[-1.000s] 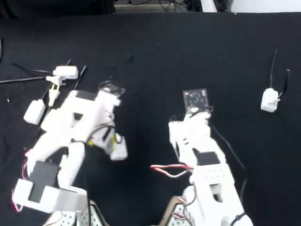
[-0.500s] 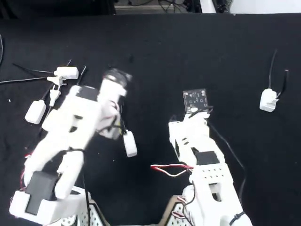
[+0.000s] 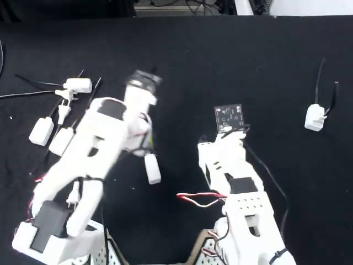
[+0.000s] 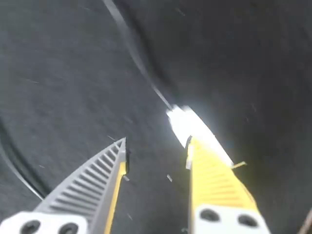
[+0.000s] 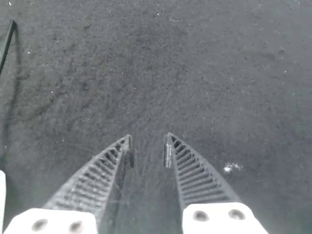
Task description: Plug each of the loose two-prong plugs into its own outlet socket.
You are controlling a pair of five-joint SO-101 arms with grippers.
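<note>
My left gripper [image 4: 157, 144] is open above the black cloth, with one grey finger and one yellow finger [image 4: 214, 185]. A bright white outlet socket [image 4: 192, 127] lies just past the yellow fingertip, and its black cable [image 4: 131, 46] runs away from it. Nothing sits between the fingers. In the high view the left arm [image 3: 105, 138] stretches toward the table's middle, and a small white block [image 3: 151, 168] lies beside it. My right gripper [image 5: 147, 146] hangs over bare cloth, open by a narrow gap and holding nothing.
Several white plugs and sockets with cables lie at the far left [image 3: 77, 84] [image 3: 41, 131] [image 3: 62, 141]. Another white piece with black cables [image 3: 315, 117] sits at the far right. The right arm [image 3: 231, 165] stands at the centre front.
The left arm has swung away from the front and to the right. The small white block beside it shifted to the right early on. The right arm has not moved.
</note>
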